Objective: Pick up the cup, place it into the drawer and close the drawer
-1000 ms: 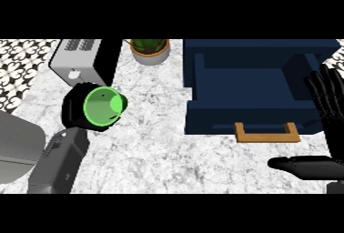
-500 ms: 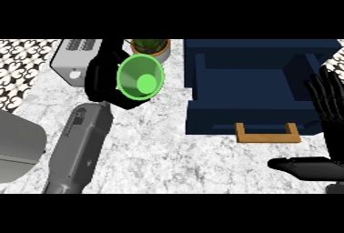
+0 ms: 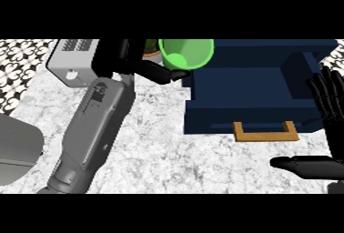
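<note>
The left hand was curled round the translucent green plastic cup. The cup sat tilted just right of that hand's fingers, with its open mouth showing, at the far left wall of the open navy-blue drawer. The drawer's tan wooden handle lay well apart from that hand, nearer the right one. A grey metal toaster stood just left of the left hand on the white marbled counter. The right hand rested at the view's right edge beside the drawer, fingers straight and spread, thumb out.
</note>
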Tool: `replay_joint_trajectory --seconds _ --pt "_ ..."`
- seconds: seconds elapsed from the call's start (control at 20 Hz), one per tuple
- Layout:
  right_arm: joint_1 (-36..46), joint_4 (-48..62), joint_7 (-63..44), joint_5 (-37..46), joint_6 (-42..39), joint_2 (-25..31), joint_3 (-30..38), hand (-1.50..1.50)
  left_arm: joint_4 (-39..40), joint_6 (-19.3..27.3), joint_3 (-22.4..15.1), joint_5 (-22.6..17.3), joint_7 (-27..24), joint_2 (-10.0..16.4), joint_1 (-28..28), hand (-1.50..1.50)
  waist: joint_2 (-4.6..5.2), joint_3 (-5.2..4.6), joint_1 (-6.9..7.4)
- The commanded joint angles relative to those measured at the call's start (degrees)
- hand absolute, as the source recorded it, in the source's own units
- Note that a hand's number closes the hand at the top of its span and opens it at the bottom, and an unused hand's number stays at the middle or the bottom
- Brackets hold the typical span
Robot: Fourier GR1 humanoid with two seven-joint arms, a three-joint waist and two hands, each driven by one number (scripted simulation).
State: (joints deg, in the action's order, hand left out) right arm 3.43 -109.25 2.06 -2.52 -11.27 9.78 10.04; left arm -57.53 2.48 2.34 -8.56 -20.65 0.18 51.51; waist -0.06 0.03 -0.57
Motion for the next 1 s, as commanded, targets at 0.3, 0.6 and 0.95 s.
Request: replay_joint_trajectory --seconds 0.3,0.6,0.95 --pt "0.97 -0.87 -0.58 0.08 -0.62 -0.01 -0.85 -1.5 15.85 11.39 -5.71 -7.14 3.62 -0.18 16.36 1.5 0.45 -0.01 -1.51" --pt "3.47 1.64 -0.87 -1.69 -1.64 1.52 1.08 -1.5 24.79 12.8 -10.11 -12.17 0.23 -0.18 18.82 1.5 0.64 0.0 -1.79" --pt "1.47 0.32 -0.66 -1.84 -1.84 0.44 0.39 -1.5 29.24 15.25 -19.81 -19.67 -2.02 -0.18 19.3 1.5 0.75 0.01 -2.95"
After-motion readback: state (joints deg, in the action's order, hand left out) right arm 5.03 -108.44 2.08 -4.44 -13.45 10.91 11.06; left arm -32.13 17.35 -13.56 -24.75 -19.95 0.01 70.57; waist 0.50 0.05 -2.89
